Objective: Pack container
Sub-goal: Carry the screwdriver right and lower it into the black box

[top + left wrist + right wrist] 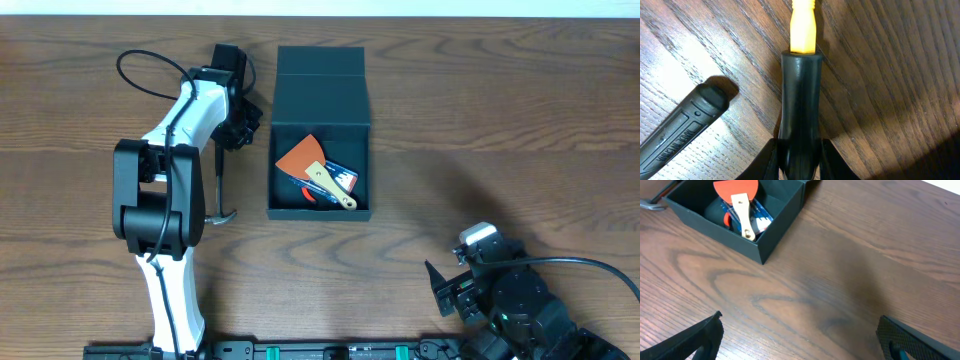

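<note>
Left wrist view has my left fingers [766, 165] closed on a black-handled tool [800, 100], one on each side of its grip, with the yellow shaft running ahead of them. I'd lift straight up so it clears the second dark handle [685, 127] lying just left of them. The tool's working end is cut off, so I can't name it. The container [322, 90] sits right of those fingers, lid back, tools inside. Far right, my right fingers [690, 340] hang wide apart, holding nothing.
</note>
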